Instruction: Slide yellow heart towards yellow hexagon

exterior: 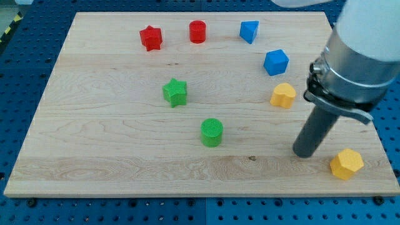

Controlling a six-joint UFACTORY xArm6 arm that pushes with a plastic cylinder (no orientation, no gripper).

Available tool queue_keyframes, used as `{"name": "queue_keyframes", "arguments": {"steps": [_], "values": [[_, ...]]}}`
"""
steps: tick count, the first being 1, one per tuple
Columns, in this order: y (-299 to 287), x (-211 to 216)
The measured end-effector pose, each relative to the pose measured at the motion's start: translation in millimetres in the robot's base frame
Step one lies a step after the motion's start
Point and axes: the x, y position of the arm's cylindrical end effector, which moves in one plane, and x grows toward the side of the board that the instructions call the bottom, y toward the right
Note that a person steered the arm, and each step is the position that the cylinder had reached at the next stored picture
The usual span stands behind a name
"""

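Note:
The yellow heart (283,95) lies on the wooden board at the view's right, just below the blue cube (275,62). The yellow hexagon (346,164) sits near the board's bottom right corner. My tip (305,152) rests on the board between them, below and right of the heart and left of the hexagon, touching neither.
A red star (150,38), a red cylinder (197,31) and a blue triangular block (249,31) line the top of the board (94,144). A green star (175,92) and a green cylinder (212,132) sit near the middle. The arm's grey body (359,56) overhangs the right edge.

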Motion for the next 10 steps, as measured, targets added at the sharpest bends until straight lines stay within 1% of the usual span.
{"name": "queue_keyframes", "arguments": {"steps": [1, 2, 4, 5, 6, 7, 9, 10], "values": [[-4.2, -36.5], [15.3, -39.8], [25.2, -108.4], [-1.7, -144.6], [-21.2, -133.0], [-13.7, -113.7], [-5.0, -93.6], [-3.5, -93.6]]}}
